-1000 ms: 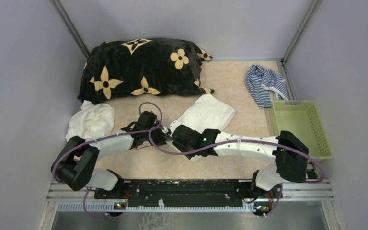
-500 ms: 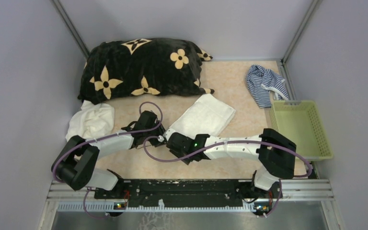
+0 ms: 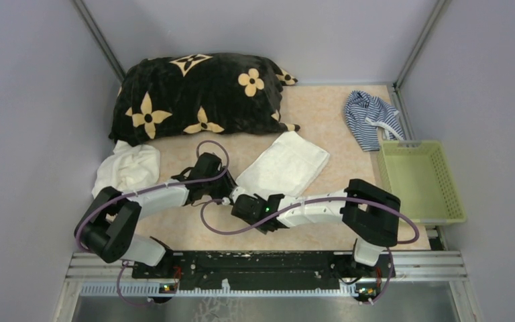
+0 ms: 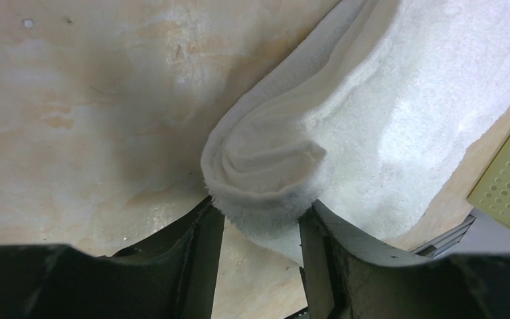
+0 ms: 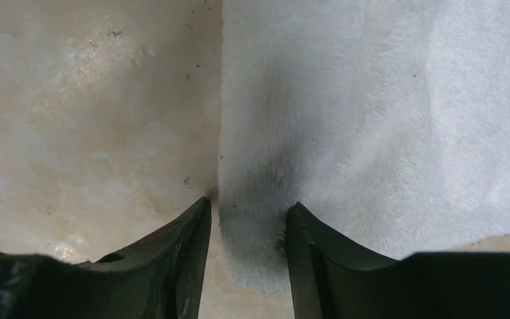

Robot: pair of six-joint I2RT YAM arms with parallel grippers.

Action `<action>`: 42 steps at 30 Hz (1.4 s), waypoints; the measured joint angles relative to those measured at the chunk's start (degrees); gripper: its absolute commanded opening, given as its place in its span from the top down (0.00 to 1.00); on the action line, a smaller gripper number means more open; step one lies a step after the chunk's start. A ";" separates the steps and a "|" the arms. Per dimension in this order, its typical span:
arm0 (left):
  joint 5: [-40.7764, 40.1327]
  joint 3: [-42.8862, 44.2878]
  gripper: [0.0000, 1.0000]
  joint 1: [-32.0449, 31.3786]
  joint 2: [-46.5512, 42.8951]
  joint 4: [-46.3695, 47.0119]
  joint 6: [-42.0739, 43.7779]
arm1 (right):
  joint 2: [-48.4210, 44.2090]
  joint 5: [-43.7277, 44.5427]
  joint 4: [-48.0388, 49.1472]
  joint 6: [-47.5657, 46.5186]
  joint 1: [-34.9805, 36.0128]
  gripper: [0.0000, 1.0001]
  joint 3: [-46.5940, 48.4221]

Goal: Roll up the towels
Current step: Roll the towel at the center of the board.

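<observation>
Both arms are crowded around the near end of the flat white towel [image 3: 285, 163], which lies in the middle of the table [image 3: 322, 107] below the black flowered pillow [image 3: 198, 94]. The left gripper [image 4: 259, 222] has that end's rolled-up corner sitting between its fingers, and the right gripper [image 5: 249, 229] straddles the towel's edge the same way. Honestly can't tell whether either one is really pinching or just loose around it. A second towel [image 3: 129, 168] sits crumpled at the left. Green basket [image 3: 419, 181] and striped garment [image 3: 370, 117] sit off right.
</observation>
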 measured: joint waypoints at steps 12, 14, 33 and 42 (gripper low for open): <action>1.51 -0.79 0.28 4.55 -2.89 -1.97 0.39 | -1.88 -9.33 0.42 -1.92 -5.62 1.00 -0.20; 1.09 -1.53 0.23 5.70 -5.55 -3.98 0.87 | -3.39 -17.25 2.23 -1.66 -9.46 1.00 -1.40; 7.02 -4.44 0.19 7.21 -13.31 -7.50 -1.99 | 3.63 -74.99 27.52 17.66 -33.24 1.00 -13.57; 8.81 -0.83 0.63 4.74 -3.39 -2.67 -2.56 | 3.89 -75.60 27.96 20.13 -34.97 0.84 -15.02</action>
